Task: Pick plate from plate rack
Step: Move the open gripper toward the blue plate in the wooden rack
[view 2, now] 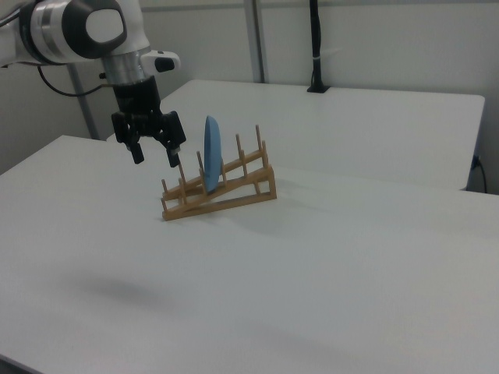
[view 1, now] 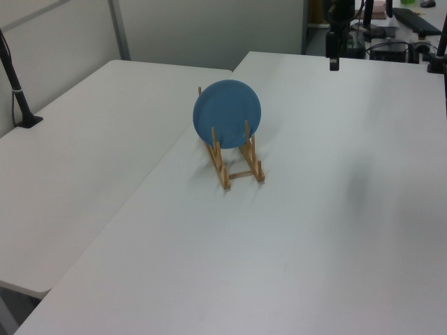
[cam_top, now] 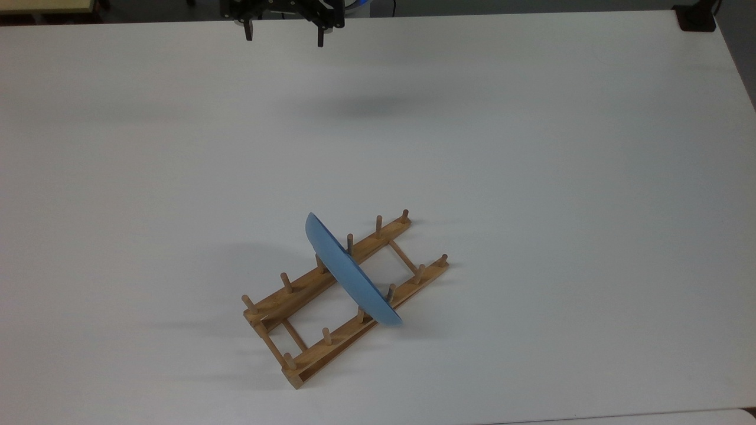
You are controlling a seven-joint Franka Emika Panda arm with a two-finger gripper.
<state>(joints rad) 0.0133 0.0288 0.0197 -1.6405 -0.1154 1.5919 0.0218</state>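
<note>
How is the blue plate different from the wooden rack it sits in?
The plate is plain light blue, while the plate rack is light-brown wood. The plate is one solid round disc; the plate rack is an open frame of two long rails, thin crossbars and short pegs. The plate stands on its edge, almost upright, while the plate rack lies on the white table. Both are far from the pincer.
</note>
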